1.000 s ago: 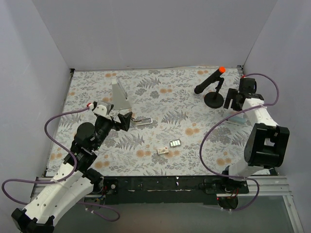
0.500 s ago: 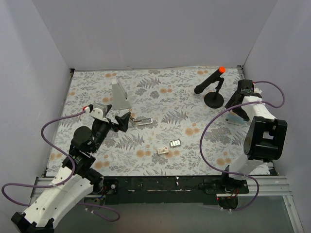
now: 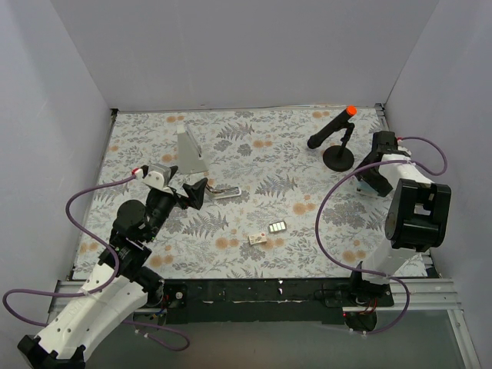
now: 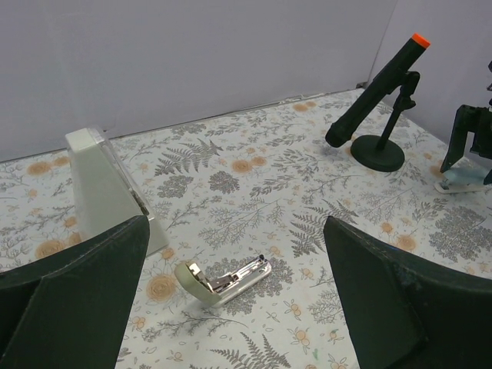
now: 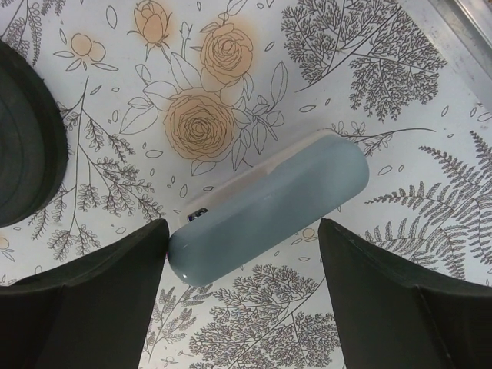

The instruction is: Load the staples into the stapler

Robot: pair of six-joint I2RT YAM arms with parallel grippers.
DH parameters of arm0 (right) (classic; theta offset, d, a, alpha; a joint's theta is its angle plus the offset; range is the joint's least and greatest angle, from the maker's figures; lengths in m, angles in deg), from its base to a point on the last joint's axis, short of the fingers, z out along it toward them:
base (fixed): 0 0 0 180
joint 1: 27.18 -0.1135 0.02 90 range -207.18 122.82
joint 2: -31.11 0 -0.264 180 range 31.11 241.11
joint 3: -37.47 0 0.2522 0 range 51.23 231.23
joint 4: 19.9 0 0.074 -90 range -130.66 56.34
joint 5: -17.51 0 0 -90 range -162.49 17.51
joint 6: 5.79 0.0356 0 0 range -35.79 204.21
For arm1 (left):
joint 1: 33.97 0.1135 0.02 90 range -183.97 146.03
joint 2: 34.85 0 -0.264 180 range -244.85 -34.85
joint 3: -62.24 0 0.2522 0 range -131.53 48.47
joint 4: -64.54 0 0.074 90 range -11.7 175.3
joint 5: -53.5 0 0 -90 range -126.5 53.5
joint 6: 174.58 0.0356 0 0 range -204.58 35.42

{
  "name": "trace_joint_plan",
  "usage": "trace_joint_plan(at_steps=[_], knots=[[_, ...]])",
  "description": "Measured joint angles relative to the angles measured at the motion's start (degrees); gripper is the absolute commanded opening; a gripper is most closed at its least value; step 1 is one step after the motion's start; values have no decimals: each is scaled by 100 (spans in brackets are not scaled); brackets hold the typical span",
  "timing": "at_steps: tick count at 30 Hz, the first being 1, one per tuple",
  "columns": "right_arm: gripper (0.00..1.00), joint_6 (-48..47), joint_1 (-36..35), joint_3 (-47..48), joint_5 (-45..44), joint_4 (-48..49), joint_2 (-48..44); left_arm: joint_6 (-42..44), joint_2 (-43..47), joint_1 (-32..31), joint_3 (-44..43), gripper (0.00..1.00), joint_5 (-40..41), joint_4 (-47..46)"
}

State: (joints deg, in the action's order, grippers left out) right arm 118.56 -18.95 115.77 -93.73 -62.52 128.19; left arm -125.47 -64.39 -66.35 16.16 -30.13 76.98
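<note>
Blue-grey stapler [image 5: 269,207] seen flat on floral counter [image 3: 254,154], between wide-spread fingers of right claw [image 5: 243,238], not gripped. Left claw [image 4: 234,231] held wide and empty near white stapler [image 4: 224,280], which is laid open. Staple strips [image 3: 277,228] and small whitish packet [image 3: 257,238] found side by side mid-counter, well apart from both claws.

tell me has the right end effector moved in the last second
Yes: the right end effector lowered toward the counter, beside the black stand.
</note>
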Motion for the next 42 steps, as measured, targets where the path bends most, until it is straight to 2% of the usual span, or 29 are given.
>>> trace_joint_plan(at_steps=[3, 7, 12, 16, 18, 19, 20, 22, 29, 30, 31, 32, 35, 42], knots=[[78, -2, 0, -79, 52, 61, 17, 2, -4, 0, 0, 98, -13, -2], [62, -37, 0, -221, 98, 160, 17, 2, -22, 0, 2, 98, -35, -2], [49, -190, -15, -411, 105, 210, -9, 7, -46, 0, 2, 98, -57, -2], [34, -387, -114, -610, 76, 210, -181, 15, -55, 0, 2, 98, -79, -4], [29, -511, -221, -693, 42, 199, -308, 15, -72, 0, 2, 98, -81, -4], [20, -605, -310, -726, 31, 197, -378, 17, -81, 0, 2, 98, -81, -4], [16, -688, -422, -741, 22, 181, -444, 17, -96, 0, 2, 98, -81, -2], [11, -887, -710, -743, -15, 195, -549, 20, -120, 0, 2, 98, -83, -2], [9, -1908, -1989, -743, 101, 295, -852, 68, -155, 0, 17, 98, -120, -13], [8, -2096, -2197, -743, 181, 341, -876, 83, -155, 0, 26, 98, -129, -31], [1, -2347, -2422, -743, 313, 400, -898, 94, -155, 0, 39, 98, -138, -42], [1, -2509, -2544, -743, 396, 435, -914, 103, -160, 0, 50, 98, -149, -44], [1, -3244, -3032, -743, 977, 632, -966, 133, -192, 0, 79, 98, -208, -48], [1, -4540, -3512, -750, 2664, 894, -1191, 210, -302, 0, 90, 98, -313, -59]])
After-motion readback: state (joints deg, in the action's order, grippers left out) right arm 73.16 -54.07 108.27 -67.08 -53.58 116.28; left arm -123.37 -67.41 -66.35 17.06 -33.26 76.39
